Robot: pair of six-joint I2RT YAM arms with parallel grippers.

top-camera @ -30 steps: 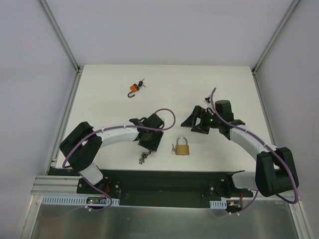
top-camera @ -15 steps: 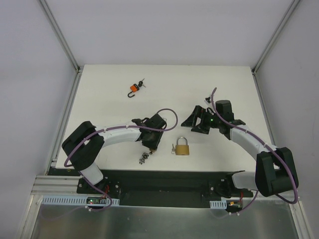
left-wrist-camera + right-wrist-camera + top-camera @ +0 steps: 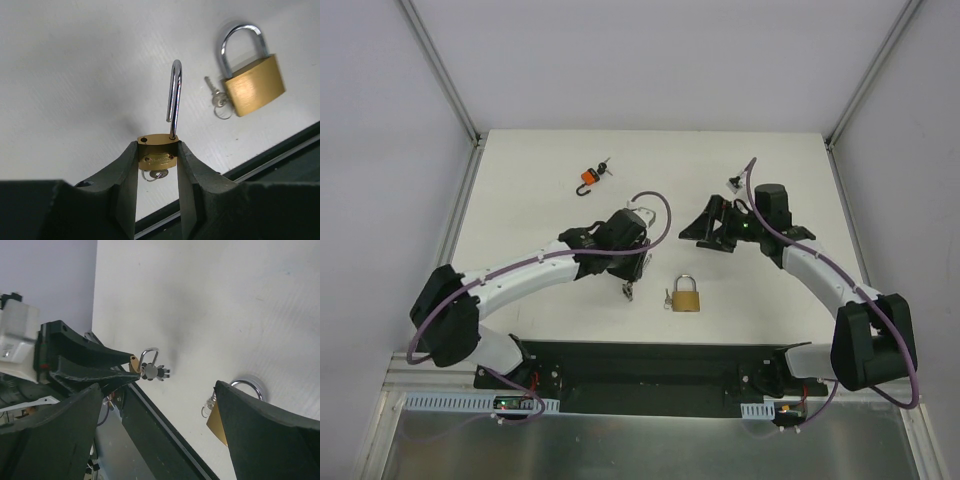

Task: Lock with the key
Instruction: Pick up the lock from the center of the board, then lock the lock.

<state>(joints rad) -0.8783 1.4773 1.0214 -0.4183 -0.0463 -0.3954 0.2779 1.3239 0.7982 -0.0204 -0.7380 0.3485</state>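
Note:
My left gripper (image 3: 157, 167) is shut on the body of a small brass padlock (image 3: 157, 151), which it holds up off the table. The padlock's silver shackle (image 3: 174, 95) stands open, one leg out of the body. A key ring (image 3: 156, 174) hangs under the body; in the right wrist view the keys (image 3: 156, 372) dangle beside the small padlock (image 3: 134, 363). From above, the left gripper (image 3: 631, 270) is left of a larger brass padlock (image 3: 686, 297). My right gripper (image 3: 705, 224) hovers open and empty behind that padlock.
The larger padlock (image 3: 253, 85) lies flat with its shackle closed and a small key (image 3: 216, 95) at its left side. An orange lock (image 3: 587, 178) with dark keys (image 3: 608, 168) lies at the back left. The black base rail (image 3: 650, 360) runs along the near edge.
My left gripper closed on the small padlock and raised it off the table, moving away from the near edge. The right gripper shifted slightly toward the back.

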